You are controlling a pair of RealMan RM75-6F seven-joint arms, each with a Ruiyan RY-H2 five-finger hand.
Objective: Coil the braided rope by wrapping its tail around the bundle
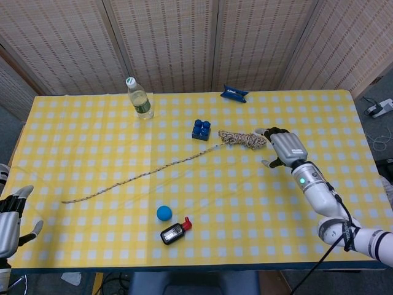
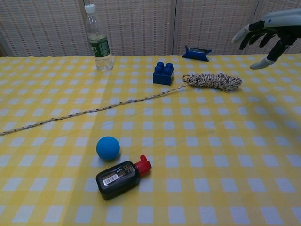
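Right of centre in the head view: braided rope's bundle (image 1: 243, 139), a loose speckled hank lying flat on the yellow checked table (image 1: 276, 233). Just right of it, right hand (image 1: 284, 147), palm down, fingers apart and curled slightly, holding nothing, near the bundle's right end — contact impossible to confirm from here. Running from the bundle's left end down to the left of the frame, the tail (image 1: 138, 176), laid out nearly straight. Lower left corner: left hand (image 1: 11, 216), fingers spread, empty, well apart from the tail's free end. Also on the cloth: blue brick (image 1: 201, 129) just left of the bundle, water bottle (image 1: 140, 98) at upper left, blue ball (image 1: 164, 212) and dark small bottle (image 1: 174, 232) below the tail, blue packet (image 1: 234, 93) at the far edge.

Upper right in the chest view: right hand (image 2: 267, 29) hanging above and to the right of the bundle (image 2: 214, 81), clearly off the table, fingers open and pointing down. Tail (image 2: 89, 111) crossing the cloth to the left edge. Left hand absent from this view.

Handling, as a judgement: light, soft, limp — no stiffness to push against, bundle likely to loosen or slide on the cloth if nudged. Best pinned or gripped across the bundle's middle with 1 hand, tail pinched close to where it leaves the bundle for the first turns. Braid looks grippy rather than slick.
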